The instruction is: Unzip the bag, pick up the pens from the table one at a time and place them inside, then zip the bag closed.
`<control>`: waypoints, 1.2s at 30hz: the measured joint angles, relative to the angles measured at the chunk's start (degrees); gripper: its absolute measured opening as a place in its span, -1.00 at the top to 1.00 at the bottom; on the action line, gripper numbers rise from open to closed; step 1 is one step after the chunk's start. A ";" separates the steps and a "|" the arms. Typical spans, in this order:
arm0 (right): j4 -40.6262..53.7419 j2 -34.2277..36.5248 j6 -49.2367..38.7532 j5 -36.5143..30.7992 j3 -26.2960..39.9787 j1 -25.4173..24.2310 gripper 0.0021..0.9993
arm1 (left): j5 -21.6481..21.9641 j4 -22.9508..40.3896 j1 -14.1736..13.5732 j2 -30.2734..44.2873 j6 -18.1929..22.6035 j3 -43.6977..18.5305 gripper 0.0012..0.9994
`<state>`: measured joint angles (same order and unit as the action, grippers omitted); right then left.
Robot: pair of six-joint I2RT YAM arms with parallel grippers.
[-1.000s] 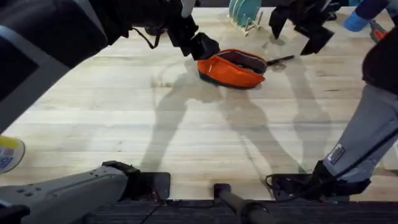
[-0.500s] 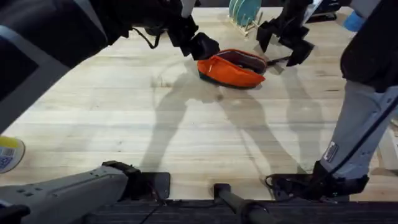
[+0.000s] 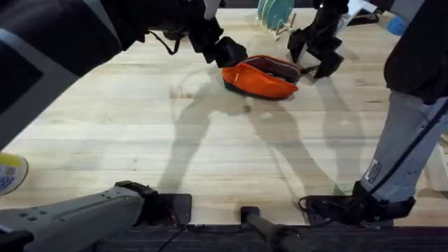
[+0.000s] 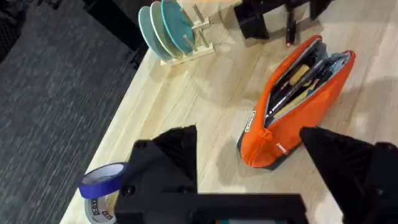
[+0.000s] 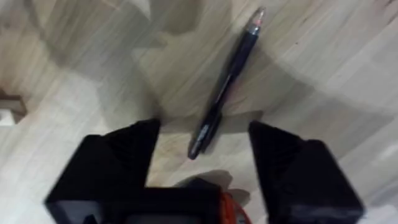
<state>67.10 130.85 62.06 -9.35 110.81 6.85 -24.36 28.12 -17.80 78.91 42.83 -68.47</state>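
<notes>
light wood counter (image 3: 140, 140) carries everything. right jaws (image 5: 202, 149) hang spread above the black pen (image 5: 227, 81) beside the unzipped orange bag (image 3: 262, 77); left jaws (image 4: 249, 155) gape, well above the bag's end. best to descend squarely, centring across the barrel before pinching.

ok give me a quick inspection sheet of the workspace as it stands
surface: light wood table, bare across the middle
job's things: orange bag unzipped, pens and other contents showing inside in the left wrist view; one black pen lying flat on the table beside the bag
clutter: dish rack with teal plates; blue tape roll; yellow-labelled tape roll at the table edge
grippers: left tool open, well above the bag's end; right tool open, above the pen
cables: thin black cable along the left arm
surroundings: dark carpet beyond the table
</notes>
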 joint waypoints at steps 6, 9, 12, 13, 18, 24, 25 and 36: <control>-2.91 -0.79 2.15 0.79 -1.93 0.22 -0.13 | 0.00 0.02 0.00 0.00 0.00 0.00 -0.99; -3.12 -1.20 2.66 0.81 -2.73 0.22 0.04 | 0.00 0.00 0.00 0.00 0.00 0.00 -0.99; -3.18 -1.56 3.04 0.79 -3.46 0.22 0.77 | 0.00 0.02 0.00 0.00 0.00 0.00 -0.99; -3.01 -1.69 3.05 0.78 -3.49 0.24 0.88 | 0.00 0.00 0.00 0.00 0.00 0.00 -0.99; -2.81 -1.84 3.15 0.57 -3.79 0.22 0.91 | 0.00 0.02 0.00 0.00 0.00 0.00 -0.99; -2.70 -1.84 3.08 0.57 -3.79 0.22 0.91 | 0.00 0.02 0.00 0.00 0.00 0.00 -0.99; -2.66 -1.84 3.04 0.57 -3.79 0.22 0.92 | 0.00 0.02 0.00 0.00 0.00 0.00 -0.99; -1.74 -2.51 1.29 0.40 -4.46 0.09 0.94 | 0.00 0.00 0.00 0.00 0.00 0.00 -0.99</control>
<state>65.36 128.34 63.35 -8.95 106.36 6.94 -24.36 28.12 -17.80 78.91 42.83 -68.47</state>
